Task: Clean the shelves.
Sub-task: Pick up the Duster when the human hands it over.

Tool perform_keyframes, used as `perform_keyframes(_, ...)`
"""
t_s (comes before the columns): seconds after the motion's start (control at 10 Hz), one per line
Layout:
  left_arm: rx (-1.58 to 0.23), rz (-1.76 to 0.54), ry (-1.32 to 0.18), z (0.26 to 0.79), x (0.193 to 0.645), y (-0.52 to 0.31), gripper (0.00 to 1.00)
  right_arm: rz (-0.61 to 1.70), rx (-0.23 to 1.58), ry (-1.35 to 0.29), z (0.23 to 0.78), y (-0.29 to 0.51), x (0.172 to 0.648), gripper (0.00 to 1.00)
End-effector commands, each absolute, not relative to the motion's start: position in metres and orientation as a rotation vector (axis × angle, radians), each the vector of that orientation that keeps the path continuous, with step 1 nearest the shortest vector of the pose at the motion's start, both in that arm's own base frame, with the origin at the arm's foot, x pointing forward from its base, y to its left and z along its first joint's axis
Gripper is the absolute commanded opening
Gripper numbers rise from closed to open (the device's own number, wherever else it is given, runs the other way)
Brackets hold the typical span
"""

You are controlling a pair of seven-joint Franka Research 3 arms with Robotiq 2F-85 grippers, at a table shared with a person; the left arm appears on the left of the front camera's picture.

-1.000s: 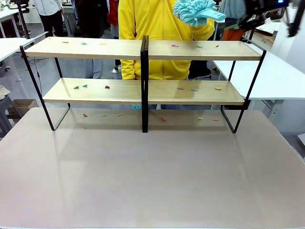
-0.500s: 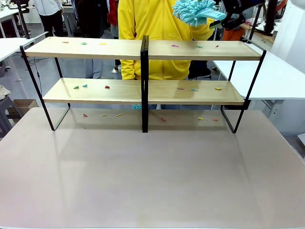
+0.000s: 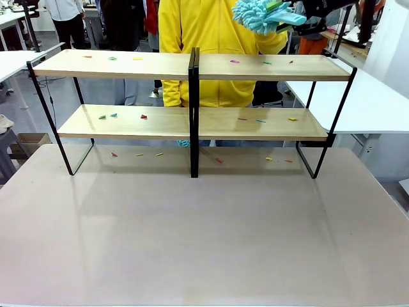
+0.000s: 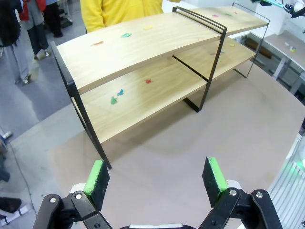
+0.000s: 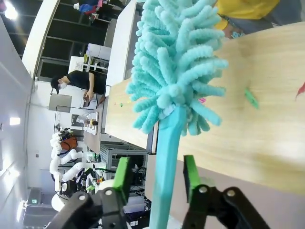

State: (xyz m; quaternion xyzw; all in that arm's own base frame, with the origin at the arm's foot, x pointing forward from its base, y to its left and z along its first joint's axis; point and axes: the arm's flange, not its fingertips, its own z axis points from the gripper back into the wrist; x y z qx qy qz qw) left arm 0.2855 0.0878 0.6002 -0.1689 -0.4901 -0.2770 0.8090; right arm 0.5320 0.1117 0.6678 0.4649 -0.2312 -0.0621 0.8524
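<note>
The shelves [image 3: 128, 64] are a two-tier light-wood rack in a black frame at the far side of the table, also seen in the left wrist view [image 4: 143, 43]. Small coloured scraps [image 3: 112, 116] lie on both boards and on the tabletop beneath. A turquoise fluffy duster [image 3: 257, 14] hovers above the rack's upper right board. My right gripper [image 3: 298, 23] is at its handle end. In the right wrist view the duster [image 5: 176, 62] rises over a wood board [image 5: 267, 119], and my right gripper [image 5: 156, 177] is shut on its handle. My left gripper [image 4: 156, 175] hangs open above the table, left of the rack.
A person in a yellow top [image 3: 198, 25] stands right behind the rack. White tables flank it at the right [image 3: 370, 102] and left [image 3: 13, 61]. The grey tabletop [image 3: 204, 230] stretches in front of the rack. Other people stand farther back.
My right gripper came in from the right to the duster's handle and closed on it. The duster barely moved. The rack and scraps stayed put.
</note>
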Motion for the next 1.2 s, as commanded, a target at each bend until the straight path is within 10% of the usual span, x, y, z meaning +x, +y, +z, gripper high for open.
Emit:
perform_keyframes(0.0,-0.372,-0.602,-1.053,0.600,0.286,0.087,1.00,-0.154,0.977,-0.466,0.671,0.111,0.528,0.15)
perform_keyframes(0.2,-0.372,-0.602,-1.053,0.600,0.286,0.087,1.00,-0.151,0.963,-0.458,0.670,0.109,0.527,0.00)
perform_keyframes(0.6,-0.372,-0.602,-1.053,0.600,0.286,0.087,1.00,-0.095,0.966,-0.442,0.679,0.079,0.510,0.00)
perform_keyframes(1.1,-0.372,-0.602,-1.053,0.600,0.286,0.087,1.00,0.279,1.019,-0.587,0.755,-0.140,0.351,0.00)
